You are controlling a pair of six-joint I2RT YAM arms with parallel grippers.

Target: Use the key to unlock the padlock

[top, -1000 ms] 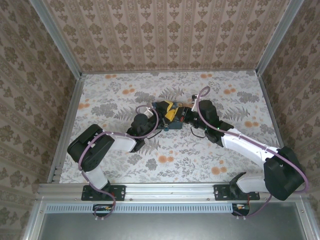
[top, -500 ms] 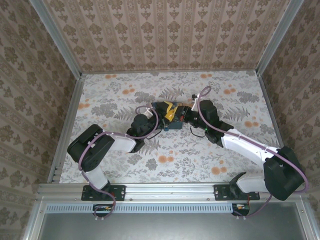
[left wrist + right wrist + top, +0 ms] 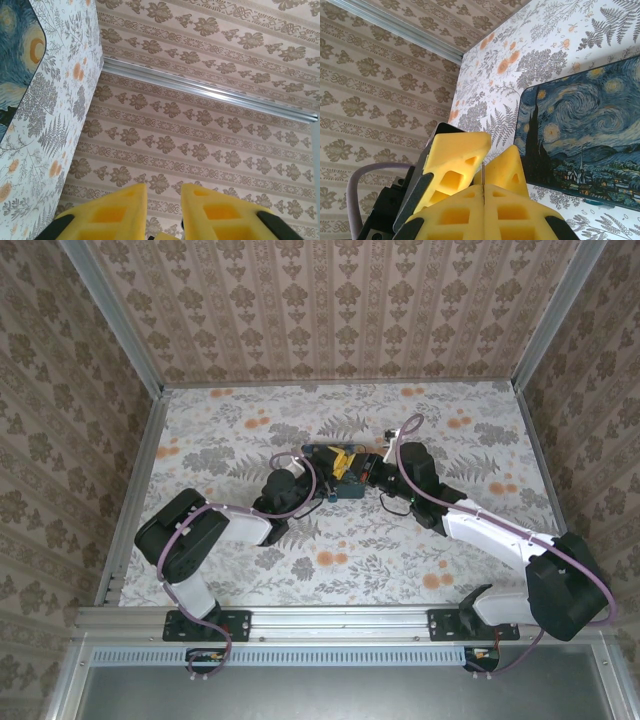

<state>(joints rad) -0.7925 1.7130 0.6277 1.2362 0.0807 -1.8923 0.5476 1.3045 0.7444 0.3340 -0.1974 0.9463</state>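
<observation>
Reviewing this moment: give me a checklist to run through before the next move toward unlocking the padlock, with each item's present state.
1. Right pincer shut: ok, its fingertips are pressed together.
2. Key held: cannot tell; a thin sliver juts from that seam, too small to identify.
3. Left pincer open: ok, a gap shows between its fingers.
4. Padlock located: cannot tell; too small to make out near the painted tin box.
5. Pincers clear of each other: not ok; the left pincer's yellow fingers crowd close behind the right pincer's tips.
</observation>
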